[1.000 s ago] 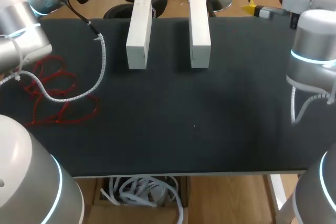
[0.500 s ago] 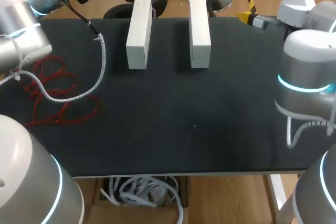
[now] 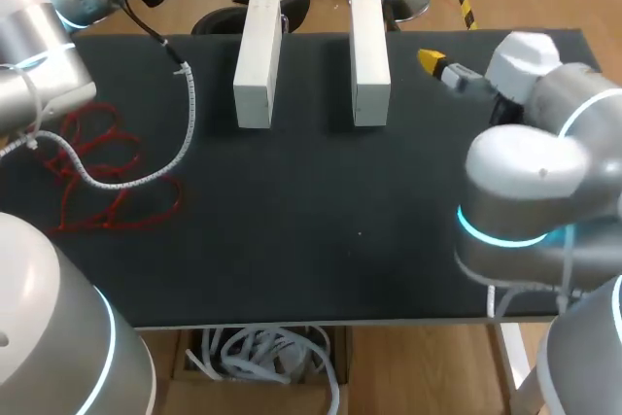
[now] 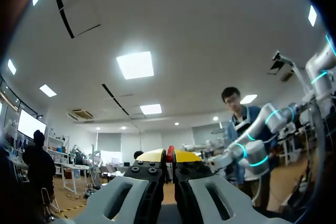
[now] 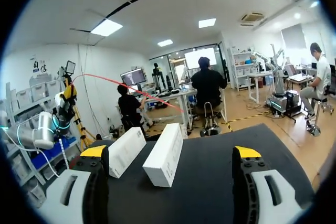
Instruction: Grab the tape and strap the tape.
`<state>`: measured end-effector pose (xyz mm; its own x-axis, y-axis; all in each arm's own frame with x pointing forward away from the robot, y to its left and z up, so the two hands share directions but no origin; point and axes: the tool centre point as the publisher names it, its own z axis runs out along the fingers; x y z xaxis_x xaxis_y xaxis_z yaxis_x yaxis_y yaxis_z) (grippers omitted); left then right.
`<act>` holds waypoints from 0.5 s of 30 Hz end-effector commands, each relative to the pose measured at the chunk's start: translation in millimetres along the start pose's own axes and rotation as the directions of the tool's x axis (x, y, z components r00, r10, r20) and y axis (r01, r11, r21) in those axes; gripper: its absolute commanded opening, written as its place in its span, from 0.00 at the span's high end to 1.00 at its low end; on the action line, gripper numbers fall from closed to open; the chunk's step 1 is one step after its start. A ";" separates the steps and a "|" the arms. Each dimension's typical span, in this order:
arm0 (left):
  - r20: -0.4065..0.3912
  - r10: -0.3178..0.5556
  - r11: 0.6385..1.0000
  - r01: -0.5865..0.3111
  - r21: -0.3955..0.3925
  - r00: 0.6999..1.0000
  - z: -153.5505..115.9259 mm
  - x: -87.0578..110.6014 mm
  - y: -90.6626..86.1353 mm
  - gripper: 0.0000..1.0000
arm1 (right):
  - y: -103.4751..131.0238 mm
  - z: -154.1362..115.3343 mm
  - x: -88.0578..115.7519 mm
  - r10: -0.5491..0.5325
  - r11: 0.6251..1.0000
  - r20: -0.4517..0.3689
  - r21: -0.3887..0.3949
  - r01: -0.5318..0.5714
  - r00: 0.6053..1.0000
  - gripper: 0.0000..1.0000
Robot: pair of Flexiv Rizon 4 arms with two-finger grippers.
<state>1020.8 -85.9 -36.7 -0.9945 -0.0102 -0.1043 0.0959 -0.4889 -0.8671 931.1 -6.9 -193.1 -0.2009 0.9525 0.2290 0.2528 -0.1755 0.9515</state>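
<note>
Ahead of the wide-open right gripper (image 5: 170, 153), past two white blocks (image 5: 125, 151), the red tape (image 5: 137, 92) stretches from the left gripper (image 4: 169, 156), which is pinched on it. Best to approach level over the desk (image 5: 205, 187) and straddle the strand before closing.

Left fingers (image 4: 151, 156) pinching red tape (image 4: 169, 152), right fingers (image 5: 94, 151) wide apart

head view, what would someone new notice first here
A white block and a second white block stand side by side at the far side of the black table, bright against it. A tangle of red tape lies at the table's left edge. The right gripper hangs open over the table's right side.
</note>
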 end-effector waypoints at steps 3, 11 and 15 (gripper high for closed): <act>-0.001 0.001 1.000 -0.001 0.003 1.000 -0.5 -0.5 1.2 1.00 | -16.6 5.7 3.4 0.000 0.971 0.158 -0.236 0.038 0.987 0.00; -0.001 0.001 1.000 -0.001 0.003 1.000 -0.5 -0.5 1.2 1.00 | -35.5 17.2 1.4 0.075 0.962 0.172 -0.273 -0.025 0.982 0.00; -0.001 0.001 1.000 -0.001 0.003 1.000 -0.5 -0.5 1.2 1.00 | -40.6 22.3 2.8 0.109 0.949 0.167 -0.310 -0.053 0.980 0.00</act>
<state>1020.8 -85.9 -36.7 -0.9945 -0.0102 -0.1043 0.0959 -0.4889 -0.8671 937.5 0.7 -229.1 -0.0782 0.9560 0.2826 0.1171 -0.2727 0.9549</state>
